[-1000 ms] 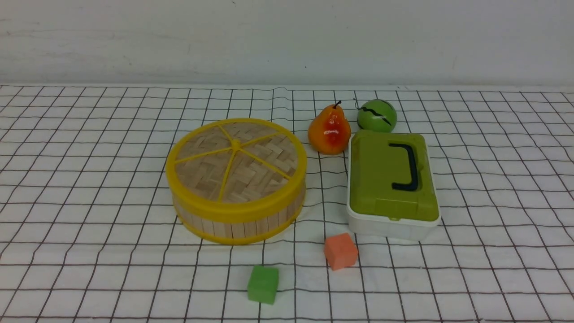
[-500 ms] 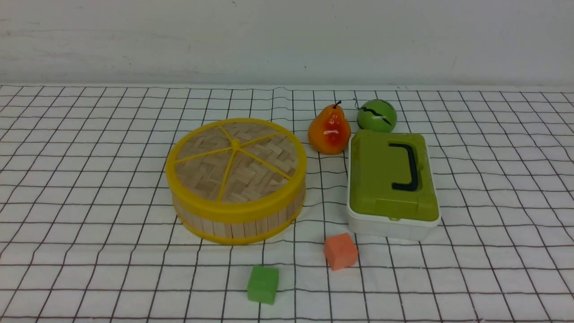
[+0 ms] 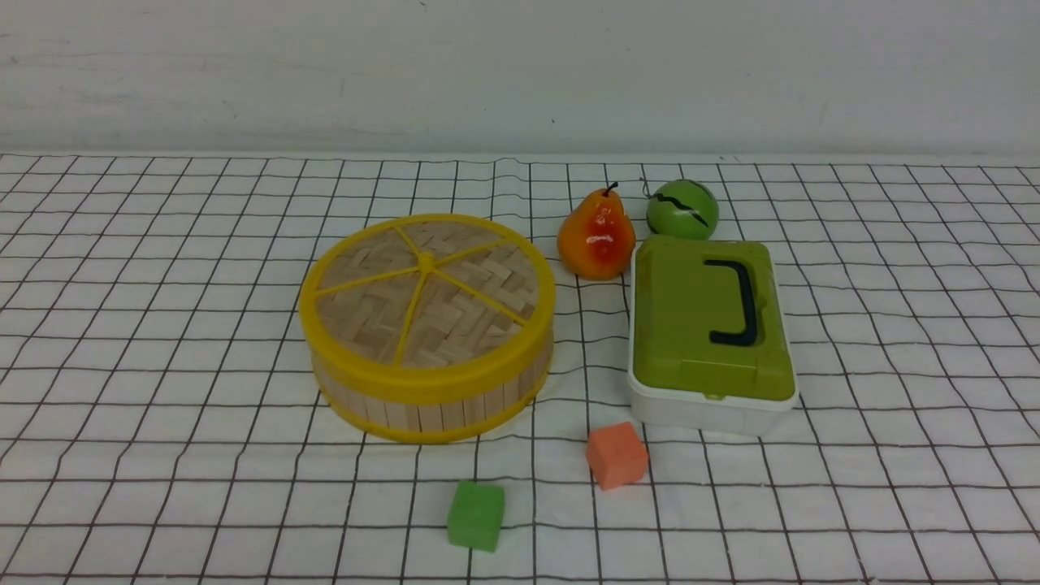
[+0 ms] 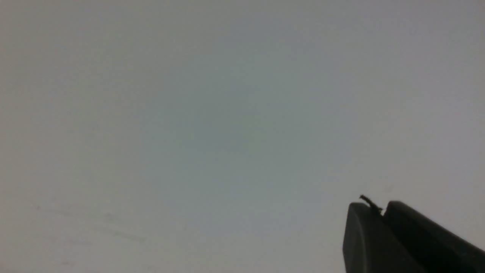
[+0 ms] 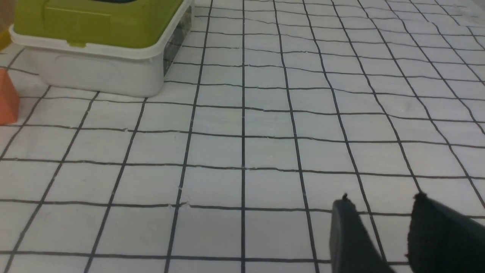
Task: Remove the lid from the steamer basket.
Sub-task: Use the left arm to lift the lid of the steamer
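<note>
The woven bamboo lid (image 3: 428, 292) with yellow rim and spokes sits closed on the round steamer basket (image 3: 431, 402), left of the table's middle in the front view. Neither arm shows in the front view. My left gripper (image 4: 380, 207) is shut and empty; its wrist view shows only a blank grey surface. My right gripper (image 5: 382, 203) is open and empty, low over the checked cloth, to the right of the white box. An edge of the basket shows at the far left of the right wrist view.
A white box with a green lid and black handle (image 3: 708, 329) stands right of the basket, also in the right wrist view (image 5: 102, 45). A pear (image 3: 597, 237) and green ball (image 3: 682, 210) lie behind it. An orange cube (image 3: 617, 455) and green cube (image 3: 476, 515) lie in front.
</note>
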Tool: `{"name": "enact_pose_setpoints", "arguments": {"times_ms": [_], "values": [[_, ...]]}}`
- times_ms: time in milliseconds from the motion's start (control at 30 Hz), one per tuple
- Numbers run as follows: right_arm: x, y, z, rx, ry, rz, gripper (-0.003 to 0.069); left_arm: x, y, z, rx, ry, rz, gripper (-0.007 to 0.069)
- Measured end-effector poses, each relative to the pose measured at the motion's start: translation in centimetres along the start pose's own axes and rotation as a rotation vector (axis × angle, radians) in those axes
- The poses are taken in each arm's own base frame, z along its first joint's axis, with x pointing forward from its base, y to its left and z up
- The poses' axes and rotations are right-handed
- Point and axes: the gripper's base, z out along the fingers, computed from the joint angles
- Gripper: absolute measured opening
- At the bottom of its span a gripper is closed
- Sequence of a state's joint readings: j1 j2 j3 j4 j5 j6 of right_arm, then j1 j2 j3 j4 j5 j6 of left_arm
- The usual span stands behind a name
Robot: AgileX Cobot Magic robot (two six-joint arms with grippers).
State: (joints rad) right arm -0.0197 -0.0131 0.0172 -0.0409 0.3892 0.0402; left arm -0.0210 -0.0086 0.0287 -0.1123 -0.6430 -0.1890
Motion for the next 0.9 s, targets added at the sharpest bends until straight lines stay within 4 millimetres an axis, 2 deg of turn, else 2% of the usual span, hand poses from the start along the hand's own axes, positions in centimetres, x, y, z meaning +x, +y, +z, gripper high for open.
{"name": "enact_pose_setpoints", "arguments": {"times_ms": [100,167,233,333,400,433,467,533,567,633,667,700,733,800,900], "values": [[0.0,0.0,0.0,0.000,0.000,0.000,0.0239,-0.7,-0.2,0.4,0.003,-0.007,-0.096,0.0059],[0.0,0.0,0.0,0.000,0.000,0.000,0.0239,-3.3,-1.3,2.0,0.000,0.057,-0.159,0.0024],[0.0,0.0,0.0,0.000,0.000,0.000,0.0239,-5.6,-2.2,3.3,-0.003,0.127,-0.122,-0.0013],[0.0,0.0,0.0,0.000,0.000,0.000,0.0239,-8.5,-3.5,6.6,-0.010,0.290,0.018,-0.0013],[0.0,0.0,0.0,0.000,0.000,0.000,0.0239,-9.2,-3.9,7.9,-0.011,0.360,0.061,-0.0013],[0.0,0.0,0.0,0.000,0.000,0.000,0.0239,-9.0,-4.1,10.0,-0.021,0.472,0.097,-0.0013],[0.0,0.0,0.0,0.000,0.000,0.000,0.0239,-8.9,-4.2,10.5,-0.025,0.500,0.100,-0.0013],[0.0,0.0,0.0,0.000,0.000,0.000,0.0239,-7.9,-4.1,12.6,-0.041,0.626,0.117,-0.0013],[0.0,0.0,0.0,0.000,0.000,0.000,0.0239,-6.6,-3.9,14.1,-0.056,0.720,0.120,-0.0013],[0.0,0.0,0.0,0.000,0.000,0.000,0.0239,-4.4,-3.5,15.7,-0.078,0.843,0.111,-0.0013],[0.0,0.0,0.0,0.000,0.000,0.000,0.0239,-2.4,-3.1,16.7,-0.096,0.941,0.080,-0.0013],[0.0,0.0,0.0,0.000,0.000,0.000,0.0239,-0.9,-3.0,17.3,-0.107,1.018,0.045,-0.0013],[0.0,0.0,0.0,0.000,0.000,0.000,0.0239,-0.7,-3.0,17.4,-0.108,1.031,0.038,-0.0013],[0.0,0.0,0.0,0.000,0.000,0.000,0.0239,2.9,-3.0,18.4,-0.097,1.248,-0.066,-0.0013],[0.0,0.0,0.0,0.000,0.000,0.000,0.0239,6.7,-4.0,19.8,0.039,1.473,-0.197,-0.0013]]}}
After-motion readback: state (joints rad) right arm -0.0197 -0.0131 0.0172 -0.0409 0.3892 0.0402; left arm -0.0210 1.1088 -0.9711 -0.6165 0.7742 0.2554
